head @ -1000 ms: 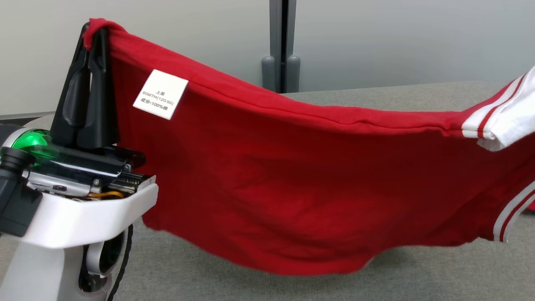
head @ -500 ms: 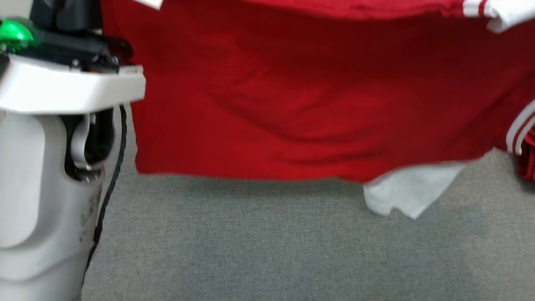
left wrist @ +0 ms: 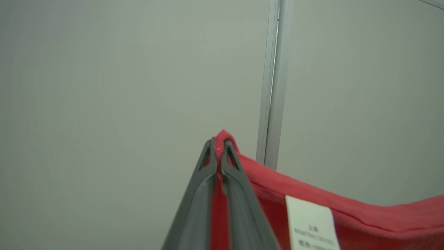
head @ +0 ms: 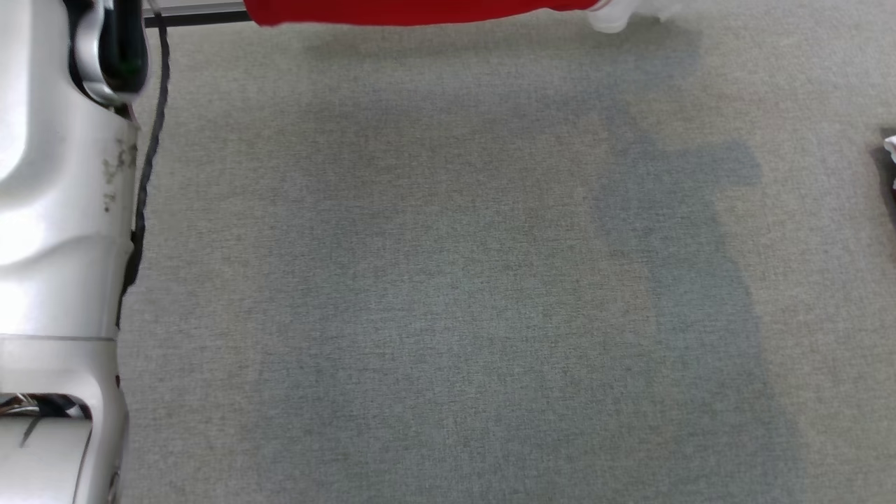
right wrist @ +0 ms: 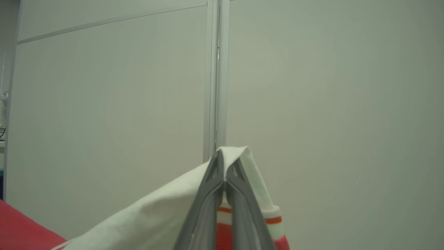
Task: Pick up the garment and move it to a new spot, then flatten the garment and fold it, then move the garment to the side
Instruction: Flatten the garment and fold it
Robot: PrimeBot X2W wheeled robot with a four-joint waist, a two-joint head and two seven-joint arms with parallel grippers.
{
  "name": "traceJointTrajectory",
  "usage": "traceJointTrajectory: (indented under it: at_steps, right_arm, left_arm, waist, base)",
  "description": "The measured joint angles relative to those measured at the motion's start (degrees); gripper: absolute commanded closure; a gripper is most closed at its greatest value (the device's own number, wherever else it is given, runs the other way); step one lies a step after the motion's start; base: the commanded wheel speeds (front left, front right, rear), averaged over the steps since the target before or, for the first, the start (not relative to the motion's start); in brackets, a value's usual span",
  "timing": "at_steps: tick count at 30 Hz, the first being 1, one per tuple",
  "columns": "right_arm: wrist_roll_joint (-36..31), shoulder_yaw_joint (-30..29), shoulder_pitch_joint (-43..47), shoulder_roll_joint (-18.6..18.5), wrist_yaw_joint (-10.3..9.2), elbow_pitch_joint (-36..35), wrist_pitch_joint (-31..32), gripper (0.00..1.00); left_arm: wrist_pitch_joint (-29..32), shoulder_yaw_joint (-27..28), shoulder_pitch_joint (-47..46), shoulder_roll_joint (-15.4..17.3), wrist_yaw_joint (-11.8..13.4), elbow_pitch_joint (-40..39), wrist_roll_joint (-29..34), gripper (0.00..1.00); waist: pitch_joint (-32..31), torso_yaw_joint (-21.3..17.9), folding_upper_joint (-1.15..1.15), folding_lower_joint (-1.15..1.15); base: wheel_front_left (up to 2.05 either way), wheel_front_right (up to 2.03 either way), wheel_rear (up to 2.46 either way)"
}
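The garment (head: 420, 12) is red with white, red-striped trim. In the head view only its lower hem shows as a red band along the top edge, hanging above the grey table. My left gripper (left wrist: 218, 144) is shut on a red corner of the garment (left wrist: 364, 222), near a white label (left wrist: 310, 224). My right gripper (right wrist: 225, 156) is shut on a white part of the garment (right wrist: 152, 215) next to the striped trim. Both hold the cloth up in front of a pale wall.
The grey cloth-covered table (head: 448, 280) spreads across the head view. My pale left forearm (head: 56, 210) with a black cable stands along the left side. A small dark and white object (head: 890, 168) sits at the right edge. A grey wall post (right wrist: 215, 76) rises behind the garment.
The head view has tilted down sharply, so the garment and left gripper slid up and almost out of it. Both grippers stay shut on the cloth.
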Motion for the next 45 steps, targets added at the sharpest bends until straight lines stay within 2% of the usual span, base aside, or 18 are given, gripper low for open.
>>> traceJointTrajectory:
  at_steps: [4, 9, 13, 16, 17, 23, 24, 25, 32, 37, 41, 45]
  right_arm:
    - [2.3, 3.5, 1.1, 3.6, -0.01, 10.5, -3.0, 1.0]
    - [7.0, 8.0, 10.6, 7.6, -0.01, 19.2, -6.1, 1.0]
    - [11.1, 10.3, 20.1, 8.9, -0.01, 21.3, -7.3, 1.0]
    - [13.8, 10.5, 27.3, 8.9, -0.01, 19.1, -7.5, 1.0]
    - [13.8, 10.5, 27.3, 8.9, -0.01, 19.1, -7.5, 1.0]
    - [15.3, 6.4, 43.1, 7.6, -0.02, 8.4, -7.6, 1.0]
    - [15.1, 4.5, 48.5, 7.4, -0.01, 4.4, -7.6, 1.0]
    - [15.1, 4.5, 48.5, 7.4, -0.01, 4.4, -7.6, 1.0]
    - [14.9, 1.3, 66.2, 6.5, 0.0, -5.2, -6.8, 1.0]
    - [13.4, -2.1, 76.9, 6.4, 0.0, -12.5, -1.1, 1.0]
    - [11.2, -6.0, 84.5, 8.0, 0.0, -19.3, 4.3, 1.0]
    - [8.9, -9.4, 90.6, 10.1, 0.0, -24.8, 10.4, 1.0]
  left_arm:
    - [-0.6, -0.2, 0.2, -1.5, -1.8, 12.3, -0.9, 1.0]
    - [-0.9, 0.0, 5.7, -3.4, -3.7, 23.8, -2.5, 1.0]
    - [-0.9, 2.4, 12.4, -4.2, -4.2, 25.2, -3.7, 1.0]
    - [-1.0, 4.8, 18.6, -4.4, -4.6, 23.2, -4.1, 1.0]
    - [-1.0, 4.8, 18.6, -4.4, -4.6, 23.2, -4.1, 1.0]
    - [-1.0, 8.6, 31.0, -5.2, -5.0, 15.4, -2.4, 1.0]
    - [-1.1, 9.2, 35.1, -5.4, -5.1, 12.3, -1.2, 1.0]
    - [-1.1, 9.2, 35.1, -5.4, -5.1, 12.3, -1.2, 1.0]
    - [-1.1, 10.4, 51.2, -6.0, -5.2, 2.5, 0.8, 1.0]
    - [0.0, 9.9, 62.1, -6.1, -4.2, -4.4, 1.5, 1.0]
    - [3.9, 9.7, 69.8, -5.9, -2.7, -13.7, 1.1, 1.0]
    - [9.9, 9.8, 78.6, -4.9, -0.2, -25.0, 1.1, 1.0]
  waist:
    - [0.9, -1.0, 0.0, 0.0]
    - [2.0, -2.3, 0.0, 0.0]
    - [2.2, -2.7, 0.0, 0.0]
    - [1.7, -2.8, 0.0, 0.0]
    - [1.7, -2.8, 0.0, 0.0]
    - [-0.8, -2.5, 0.0, 0.0]
    - [-2.1, -2.3, 0.0, 0.0]
    - [-2.1, -2.3, 0.0, 0.0]
    - [-8.0, -1.7, 0.0, 0.0]
    - [-12.3, -1.6, 0.0, 0.0]
    - [-14.4, -1.6, 0.0, 0.0]
    - [-16.0, -1.7, 0.0, 0.0]
  base:
    - [0.0, 0.0, 0.0]
    - [0.0, 0.0, 0.0]
    - [0.0, 0.0, 0.0]
    - [0.0, 0.0, 0.0]
    - [0.0, 0.0, 0.0]
    - [0.0, 0.0, 0.0]
    - [0.0, 0.0, 0.0]
    - [0.0, 0.0, 0.0]
    - [0.0, 0.0, 0.0]
    - [0.0, 0.0, 0.0]
    - [0.0, 0.0, 0.0]
    - [0.0, 0.0, 0.0]
